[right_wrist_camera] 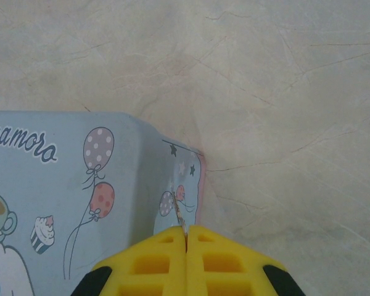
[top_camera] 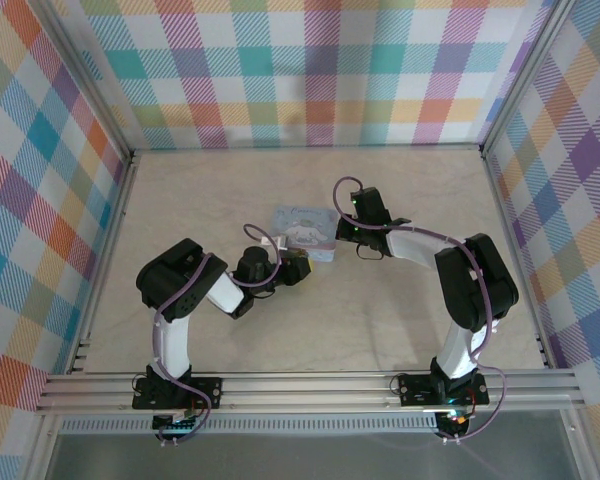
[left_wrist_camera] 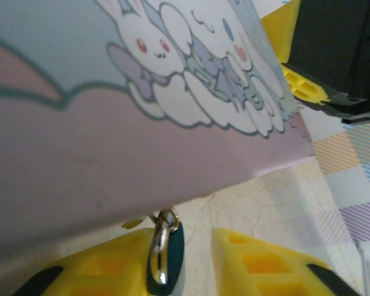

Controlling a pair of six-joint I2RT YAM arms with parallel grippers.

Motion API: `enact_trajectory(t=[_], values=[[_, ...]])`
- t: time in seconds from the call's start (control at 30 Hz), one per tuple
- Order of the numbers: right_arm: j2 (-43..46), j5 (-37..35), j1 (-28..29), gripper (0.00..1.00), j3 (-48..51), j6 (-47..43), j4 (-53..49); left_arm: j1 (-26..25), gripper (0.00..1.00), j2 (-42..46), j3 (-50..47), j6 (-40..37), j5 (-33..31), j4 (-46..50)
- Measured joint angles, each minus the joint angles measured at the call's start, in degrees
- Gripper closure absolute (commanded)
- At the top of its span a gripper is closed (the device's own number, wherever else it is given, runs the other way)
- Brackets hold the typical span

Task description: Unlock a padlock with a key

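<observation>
Left gripper (left_wrist_camera: 185, 243): jaws spread, straddling the padlock (left_wrist_camera: 171, 262). The lock body looks to be touching the left finger (left_wrist_camera: 105, 266), with a clear gap to the right finger (left_wrist_camera: 265, 262), so it's not clamped. Can't tell if that contact carries any load.

The padlock hangs just under the near edge of the cartoon tin (left_wrist_camera: 142, 148). Its steel shackle (left_wrist_camera: 162, 246) runs up to a small brass-coloured tab at the tin's rim. Dark teal body, keyway not visible from here.

Handling, my read: the lock is tiny, light and rigid, with smooth sides. It will swing on the shackle and skate out of a loose pinch. Take it across the flat faces of the body, low, leaving the keyway end free. Don't grab the shackle; it's round and would just pivot. The tin is thin and light, so it will likely slide on the table (right_wrist_camera: 283, 92) if pushed.

Right gripper (right_wrist_camera: 186, 237): jaws pressed together, pinching the key (right_wrist_camera: 180, 216). Only a thin grey sliver sticks out past the fingertips, above the tin's right corner.

The key is stiff but thin, slippery and easy to twist in the pads. Little blade is exposed, so alignment must be tight and insertion force low.
</observation>
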State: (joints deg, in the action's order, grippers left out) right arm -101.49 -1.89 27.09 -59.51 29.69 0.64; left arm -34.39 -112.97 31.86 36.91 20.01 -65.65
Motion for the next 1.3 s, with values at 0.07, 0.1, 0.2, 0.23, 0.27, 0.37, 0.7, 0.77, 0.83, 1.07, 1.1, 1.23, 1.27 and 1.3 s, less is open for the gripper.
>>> enact_trajectory(t=[0.07,0.1,0.2,0.23,0.27,0.37,0.7,0.77,0.83,1.07,1.1,1.23,1.27,1.3], values=[[0.0,0.02,0.0,1.0,0.0,0.11,-0.15,0.0,0.81,0.0,0.13,-0.9,-0.13,0.74],[0.0,0.02,0.0,1.0,0.0,0.11,-0.24,0.04,0.85,0.0,0.22,-1.4,-0.2,1.01],[0.0,0.0,0.0,1.0,0.0,0.11,-0.26,0.31,0.9,0.02,0.28,-1.92,0.0,1.4],[0.0,0.0,0.0,1.0,0.0,0.11,-0.24,0.35,0.9,0.13,0.33,-1.75,0.15,1.53],[0.0,-0.02,0.0,1.0,0.0,0.11,-0.26,0.37,0.91,0.11,0.39,-1.79,0.33,1.64],[0.0,-0.02,0.0,1.0,0.0,0.11,-0.26,0.48,0.96,0.13,0.39,-1.84,0.52,1.88],[0.72,-0.15,0.0,1.0,0.52,-0.35,-0.87,2.38,1.0,2.69,2.6,-3.69,4.5,10.93],[1.38,-0.2,-0.04,1.0,0.66,-0.55,-1.38,2.8,1.0,4.02,3.76,-3.87,5.81,15.23],[2.25,-0.13,-0.2,1.0,0.76,-0.57,-1.88,3.1,1.0,5.18,5.01,-3.93,7.08,19.71],[7.39,0.94,-1.33,1.0,3.69,-0.59,-2.03,4.09,1.0,7.85,10.67,-3.91,11.54,35.87],[8.44,1.14,-1.38,1.0,4.42,-0.57,-2.05,4.17,1.0,8.17,11.34,-3.78,11.98,37.97],[13.6,2.6,-1.53,1.0,7.65,-0.55,-1.99,4.17,1.0,9.2,12.85,-2.47,12.76,42.75],[15.08,2.86,-1.53,1.0,8.55,-0.52,-1.97,4.17,1.0,9.42,12.98,-1.6,12.94,43.15],[16.72,3.23,-1.53,1.0,9.51,-0.48,-1.97,4.17,1.0,9.6,12.98,-0.37,13.05,43.1]])
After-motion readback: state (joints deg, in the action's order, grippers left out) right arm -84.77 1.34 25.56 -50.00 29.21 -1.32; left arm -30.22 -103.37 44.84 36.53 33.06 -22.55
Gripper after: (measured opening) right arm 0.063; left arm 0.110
